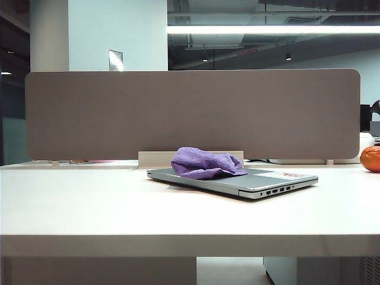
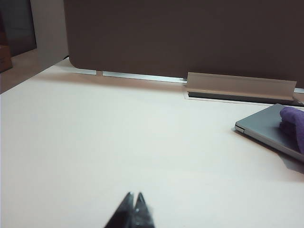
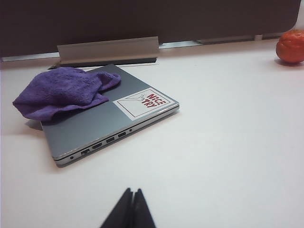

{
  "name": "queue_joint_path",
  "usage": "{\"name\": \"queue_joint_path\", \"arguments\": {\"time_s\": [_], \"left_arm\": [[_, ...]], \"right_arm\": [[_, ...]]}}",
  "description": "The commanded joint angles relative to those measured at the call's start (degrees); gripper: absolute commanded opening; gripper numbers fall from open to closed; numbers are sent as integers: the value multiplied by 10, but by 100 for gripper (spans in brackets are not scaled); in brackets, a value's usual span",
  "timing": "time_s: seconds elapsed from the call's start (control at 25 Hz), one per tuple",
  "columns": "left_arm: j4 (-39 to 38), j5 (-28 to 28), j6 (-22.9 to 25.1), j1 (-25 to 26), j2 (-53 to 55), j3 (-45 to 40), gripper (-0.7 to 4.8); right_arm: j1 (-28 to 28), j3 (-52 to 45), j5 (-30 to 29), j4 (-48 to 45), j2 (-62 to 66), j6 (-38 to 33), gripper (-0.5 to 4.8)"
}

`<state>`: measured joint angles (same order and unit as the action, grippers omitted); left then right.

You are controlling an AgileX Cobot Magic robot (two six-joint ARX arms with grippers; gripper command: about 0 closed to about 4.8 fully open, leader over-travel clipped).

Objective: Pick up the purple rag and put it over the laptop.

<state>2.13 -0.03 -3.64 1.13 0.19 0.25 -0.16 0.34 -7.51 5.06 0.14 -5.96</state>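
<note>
My left jaws (image 2: 133, 209) and right jaws (image 3: 130, 209) are both closed on nothing, low over the white surface (image 1: 89, 208). The purple rag (image 1: 205, 164) lies bunched on the closed laptop (image 1: 261, 181), covering its 9 o'clock end; the sticker (image 3: 142, 103) shows uncovered.

Only the dark fingertips of the left gripper (image 2: 133, 207) and right gripper (image 3: 131, 205) are seen, the rest cut off at 6 o'clock. The thin silver-grey laptop (image 2: 266, 128) and fuzzy purple terry rag (image 2: 294, 121) are cropped at 3 o'clock. The round orange fruit (image 1: 371, 158) is clipped likewise.
</note>
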Motion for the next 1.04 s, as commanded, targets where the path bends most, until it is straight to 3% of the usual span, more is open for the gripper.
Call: {"name": "queue_joint_path", "arguments": {"time_s": [0.04,1.04], "left_arm": [[1,3,2,0,0,2,-6],[-8,3,2,0,0,2,-6]], "right_arm": [[0,-2,3,-6,-1,2,22],[0,-2,3,-6,-1,2,22]]}}
